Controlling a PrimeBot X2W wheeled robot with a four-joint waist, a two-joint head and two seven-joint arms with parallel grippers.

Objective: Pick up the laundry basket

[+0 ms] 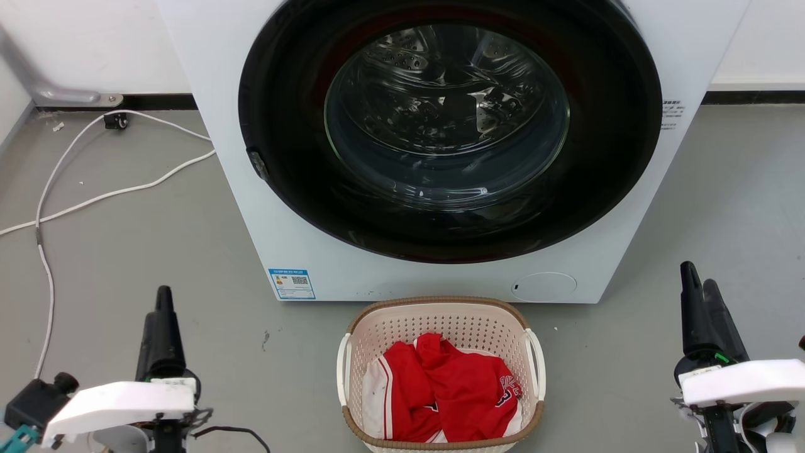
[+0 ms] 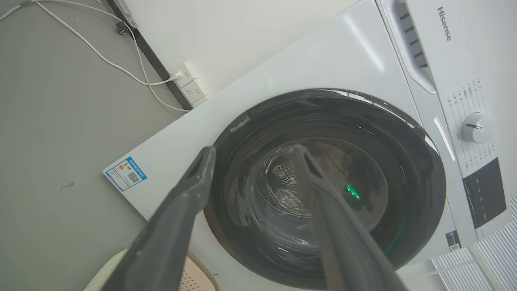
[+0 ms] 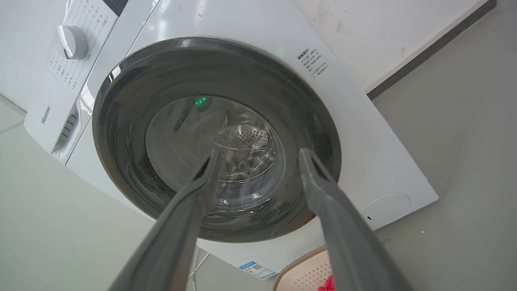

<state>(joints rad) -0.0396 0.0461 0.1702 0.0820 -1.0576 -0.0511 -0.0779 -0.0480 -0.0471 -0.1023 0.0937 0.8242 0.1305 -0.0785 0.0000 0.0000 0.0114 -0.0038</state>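
Laundry basket sits on the floor just in front of the washer, red shirt inside. Left gripper and right gripper flank it, well apart, fingers spread, empty. Risk: uneven handle grabs tilt it and the shirt spills.

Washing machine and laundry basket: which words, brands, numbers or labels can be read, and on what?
"Hisense": on the washing machine's top panel.
Blue sticker, machine's lower front: QR code, text too small.
Print beside the door: too small.
Markings around the dial: too small.
White mark on the red jersey in the laundry basket: folded, unreadable.
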